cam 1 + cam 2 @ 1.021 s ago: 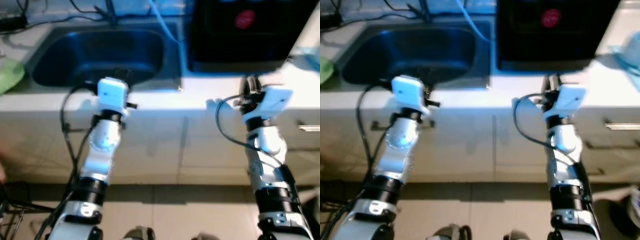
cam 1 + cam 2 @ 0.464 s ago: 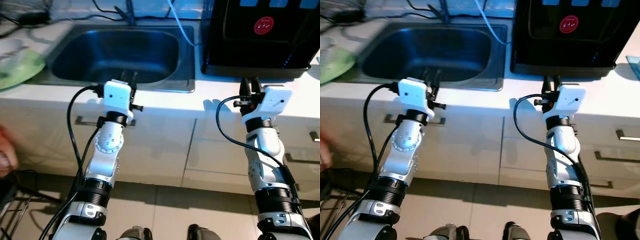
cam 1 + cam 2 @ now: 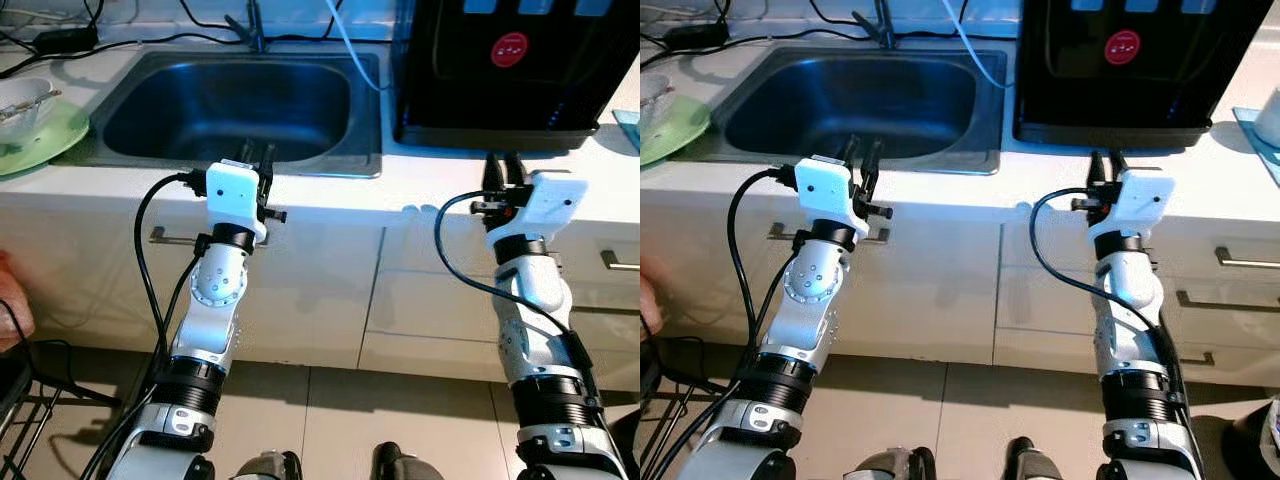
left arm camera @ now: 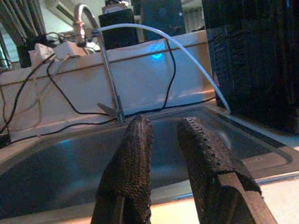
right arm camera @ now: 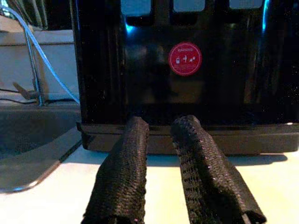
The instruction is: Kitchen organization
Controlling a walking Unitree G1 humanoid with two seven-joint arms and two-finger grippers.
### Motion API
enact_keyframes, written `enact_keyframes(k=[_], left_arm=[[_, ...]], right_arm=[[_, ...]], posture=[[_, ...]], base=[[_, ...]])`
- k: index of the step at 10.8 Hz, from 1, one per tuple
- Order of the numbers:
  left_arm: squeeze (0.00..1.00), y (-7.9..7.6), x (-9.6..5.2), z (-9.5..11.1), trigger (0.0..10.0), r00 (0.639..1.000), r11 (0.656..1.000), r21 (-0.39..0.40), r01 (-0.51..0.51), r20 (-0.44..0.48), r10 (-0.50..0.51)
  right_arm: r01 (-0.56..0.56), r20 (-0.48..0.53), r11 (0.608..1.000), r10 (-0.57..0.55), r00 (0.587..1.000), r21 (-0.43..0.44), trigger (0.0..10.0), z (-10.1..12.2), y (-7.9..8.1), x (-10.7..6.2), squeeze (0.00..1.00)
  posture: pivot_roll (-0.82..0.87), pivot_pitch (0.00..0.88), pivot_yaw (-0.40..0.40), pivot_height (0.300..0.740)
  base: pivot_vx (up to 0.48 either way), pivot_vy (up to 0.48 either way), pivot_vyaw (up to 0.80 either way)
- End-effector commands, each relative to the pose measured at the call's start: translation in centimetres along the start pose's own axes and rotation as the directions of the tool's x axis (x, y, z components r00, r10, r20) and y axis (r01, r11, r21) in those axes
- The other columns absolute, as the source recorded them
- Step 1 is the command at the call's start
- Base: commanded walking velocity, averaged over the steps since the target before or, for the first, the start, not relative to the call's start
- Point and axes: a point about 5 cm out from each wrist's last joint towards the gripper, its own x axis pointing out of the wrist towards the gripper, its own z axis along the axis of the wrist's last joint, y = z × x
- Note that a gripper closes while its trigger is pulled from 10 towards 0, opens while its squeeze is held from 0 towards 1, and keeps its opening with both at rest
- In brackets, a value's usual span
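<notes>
Left eye view: steel sink [image 3: 365, 120] sunk in the white counter [image 3: 420, 190], tap [image 4: 86, 28] at its back edge. Left gripper [image 3: 257, 160] over the sink's front rim, fingers [image 4: 138, 154] narrowly parted, holding nothing. Right gripper [image 3: 503, 170] above the counter, just before the black dispenser [image 3: 510, 70], also narrowly parted and bare. Green plate [image 3: 45, 140] with a bowl [image 3: 20, 100] far left.

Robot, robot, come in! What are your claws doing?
Left claw open, empty, over sink edge. Right claw open, empty, facing black dispenser. Nothing in the way.
</notes>
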Motion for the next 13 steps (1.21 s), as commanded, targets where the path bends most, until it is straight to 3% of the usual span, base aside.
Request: enact_keyframes(k=[1,11,13], left_arm=[[0.0,0.42,-0.17,-0.55,10.0,0.999,1.0,-0.001,-0.013,-0.035,0.013],[0.0,0.57,-0.05,-0.5,10.0,0.999,1.0,0.005,-0.022,-0.043,0.022],[0.0,0.62,-0.04,-0.47,10.0,0.999,1.0,0.019,-0.018,-0.04,0.019]], right_arm=[[-0.004,-0.006,1.0,0.004,1.0,0.011,10.0,-0.16,0.14,-0.18,0.0],[-0.001,-0.042,1.0,0.002,0.999,0.025,10.0,-0.84,0.12,-0.38,0.0],[-0.005,-0.045,1.0,0.006,0.999,0.024,10.0,-0.92,0.16,-0.41,0.0]], posture=[[0.01,0.14,0.067,0.74],[0.01,0.143,0.067,0.74],[0.01,0.143,0.069,0.74]], base=[[0.0,0.409,0.0],[0.0,0.479,0.0],[0.0,0.169,0.0]])
